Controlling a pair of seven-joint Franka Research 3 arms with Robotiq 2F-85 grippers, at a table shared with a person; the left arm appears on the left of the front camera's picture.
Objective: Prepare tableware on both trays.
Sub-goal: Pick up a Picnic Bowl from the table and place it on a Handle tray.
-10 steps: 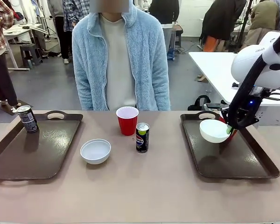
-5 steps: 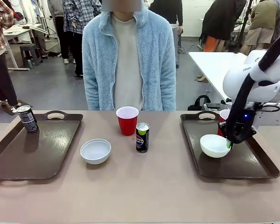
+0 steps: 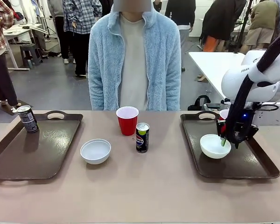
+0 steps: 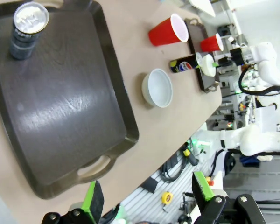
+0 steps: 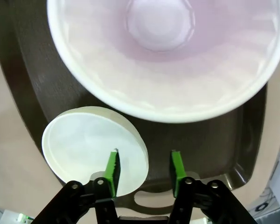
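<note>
Hovering at the rim of the white bowl (image 3: 213, 146) on the right tray (image 3: 253, 166) — right pincer (image 3: 223, 141) open, empty. Lift straight; red cup (image 3: 224, 114) just beside.

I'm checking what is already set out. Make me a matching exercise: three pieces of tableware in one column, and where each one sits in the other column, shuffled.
Things:
1. dark can
2. blue-labelled can
3. right-hand bowl

Places:
A. on the right tray
B. on the left tray
C. on the bare table, between the trays

Pairs: 1-B, 2-C, 3-A
</note>
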